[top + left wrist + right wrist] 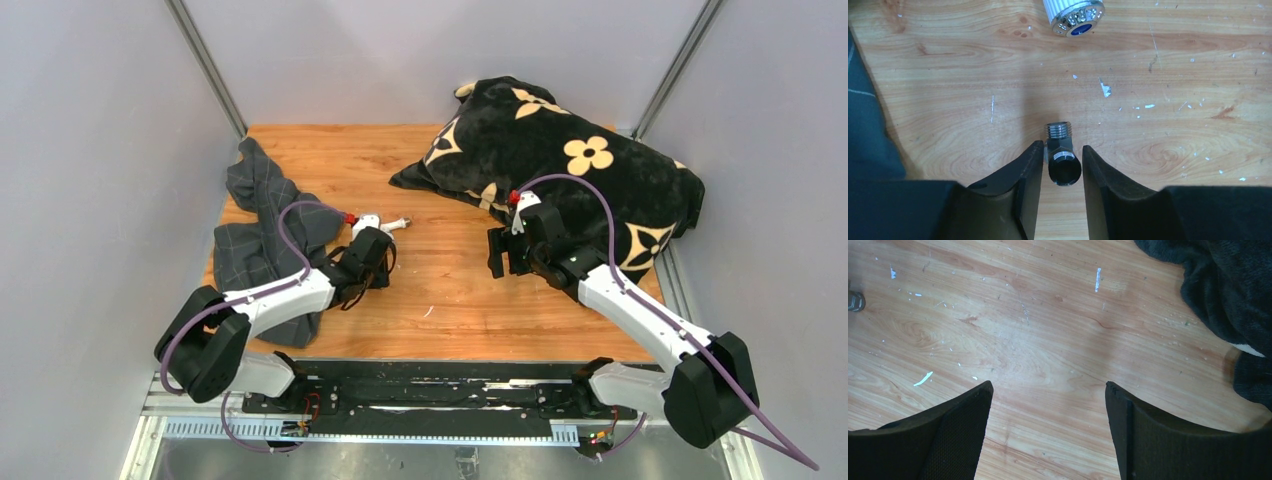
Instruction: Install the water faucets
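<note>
In the left wrist view the small grey metal piece (1060,156) lies on the wooden table between my left gripper's (1059,165) fingers, its threaded end pointing away. The jaws are open and straddle it: the left finger (1025,172) is right against it, and a thin gap shows on the right. The white tap body's round metallic end (1077,17) lies further ahead. In the top view the tap (398,224) lies just beyond my left gripper (375,255), which hides the metal piece. My right gripper (500,255) is open and empty above bare wood (1048,405).
The grey checked cloth (262,235) lies under my left forearm and shows at the left wrist view's edge (868,125). The black flowered cushion (560,160) fills the back right, close behind my right gripper (1228,285). A small grey metal bit (854,301) shows at the right wrist view's left edge.
</note>
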